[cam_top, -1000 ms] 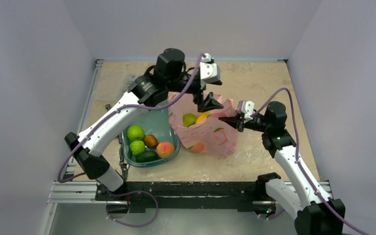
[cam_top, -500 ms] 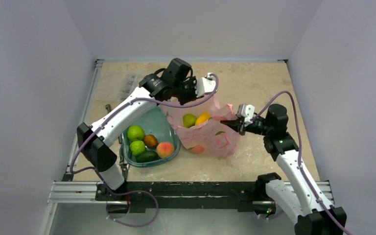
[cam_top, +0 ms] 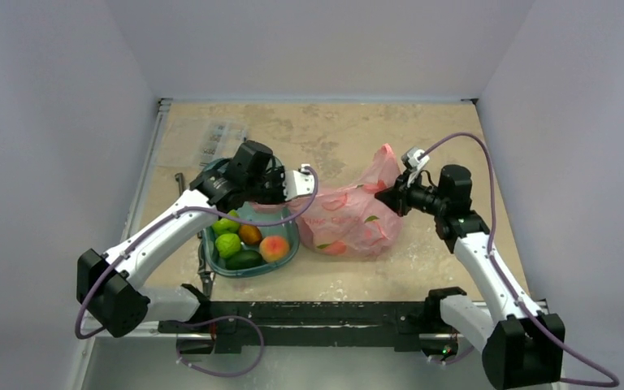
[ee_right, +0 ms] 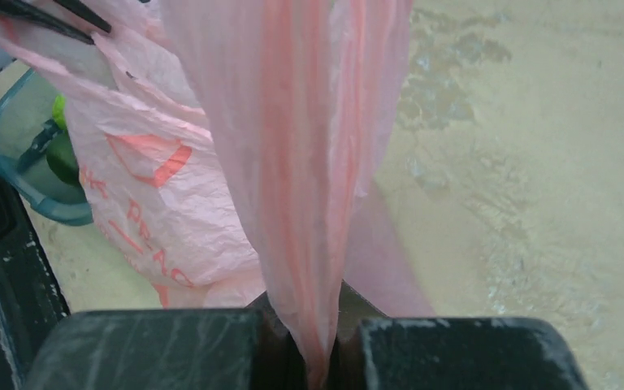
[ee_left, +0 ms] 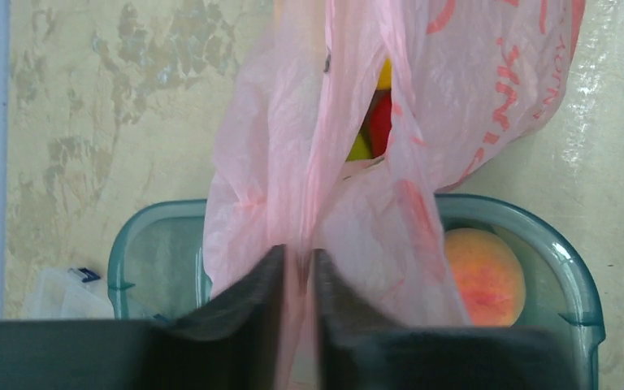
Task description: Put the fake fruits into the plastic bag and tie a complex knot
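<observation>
While tub [cam_top: 253,274] holds fruits [cam_top: 274,246], plastic bag [cam_top: 351,221] holds others [ee_left: 379,123]

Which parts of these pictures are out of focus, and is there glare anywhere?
Top external view: evenly lit, sharp, no strong glare. Left wrist view: the left tool is blurred at the bottom edge, the plastic bag farther off is clearer, and the table has a bright sheen. Right wrist view: the pink film pinched in the right tool looks soft.

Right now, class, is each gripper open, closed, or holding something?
The left gripper is shut on the plastic bag.
The right gripper is shut on the plastic bag too.
</observation>
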You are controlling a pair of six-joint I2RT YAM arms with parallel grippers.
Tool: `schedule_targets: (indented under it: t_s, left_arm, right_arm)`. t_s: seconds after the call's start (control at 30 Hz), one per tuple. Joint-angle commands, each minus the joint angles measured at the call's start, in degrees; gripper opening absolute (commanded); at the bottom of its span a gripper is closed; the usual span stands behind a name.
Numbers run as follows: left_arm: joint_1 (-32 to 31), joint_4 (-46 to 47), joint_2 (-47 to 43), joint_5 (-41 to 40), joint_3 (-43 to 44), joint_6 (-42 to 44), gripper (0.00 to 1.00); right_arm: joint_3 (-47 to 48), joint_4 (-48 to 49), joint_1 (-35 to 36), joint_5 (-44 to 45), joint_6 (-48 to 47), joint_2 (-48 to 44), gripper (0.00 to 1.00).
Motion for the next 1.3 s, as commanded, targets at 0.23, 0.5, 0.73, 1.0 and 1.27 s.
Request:
schedule_targets:
  t_s: [0.23,0.5,0.73,1.0,1.27]
  left_arm:
    - [-1.9,3.3,7.7,17.8,28.6,-21.2,0.89]
    - [-7.8,3.8,20.4,21.3,44.9,-39.3,1.00]
    - [-11.8,11.2,22.1,17.2,42.0,-48.2,0.87]
    - [-12.4,12.5,23.8,12.3,42.3,-54.0,0.57]
    - [-9.3,14.7,20.9,19.5,38.1,-51.9,0.00]
  right_arm:
    - [-1.4,7.3,-0.2,-6.6,3.4,-7.8,0.00]
    - [0.9,6.4,1.5,-2.5,1.3,-6.5,0.00]
    - [1.4,7.9,4.4,2.5,1.4,-5.9,0.00]
    - [0.9,8.2,10.9,9.9,0.0,-6.3,0.00]
    - [3.1,5.5,12.3,6.8,1.1,-7.0,0.51]
